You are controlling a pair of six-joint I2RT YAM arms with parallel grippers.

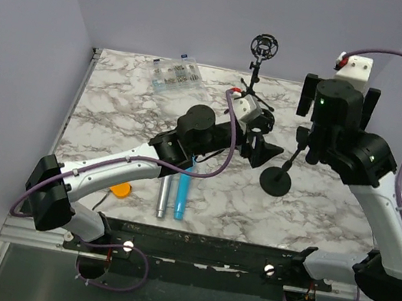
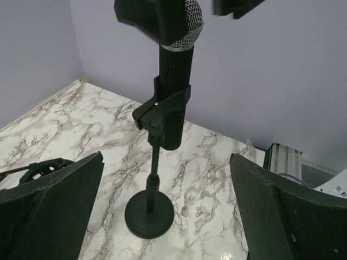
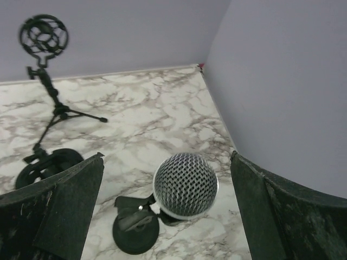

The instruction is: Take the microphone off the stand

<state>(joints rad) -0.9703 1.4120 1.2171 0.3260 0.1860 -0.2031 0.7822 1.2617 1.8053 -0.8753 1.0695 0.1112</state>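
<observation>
A black microphone with a silver mesh head (image 3: pixel 185 185) stands upright in the clip (image 2: pixel 161 108) of a short black stand with a round base (image 1: pixel 276 181). In the left wrist view the microphone body (image 2: pixel 174 81) rises above the base (image 2: pixel 149 215). My right gripper (image 1: pixel 307 147) hovers open above the head, with its fingers apart on either side (image 3: pixel 167 157) and not touching it. My left gripper (image 1: pixel 267 151) is open and empty just left of the stand, facing the pole (image 2: pixel 167 157).
A tripod stand with an empty shock mount (image 1: pixel 263 48) stands at the back, also in the right wrist view (image 3: pixel 43 35). A clear plastic box (image 1: pixel 175 74) lies back left. A blue cylinder (image 1: pixel 182 190), a silver cylinder (image 1: pixel 164 192) and an orange object (image 1: pixel 121 189) lie near the front.
</observation>
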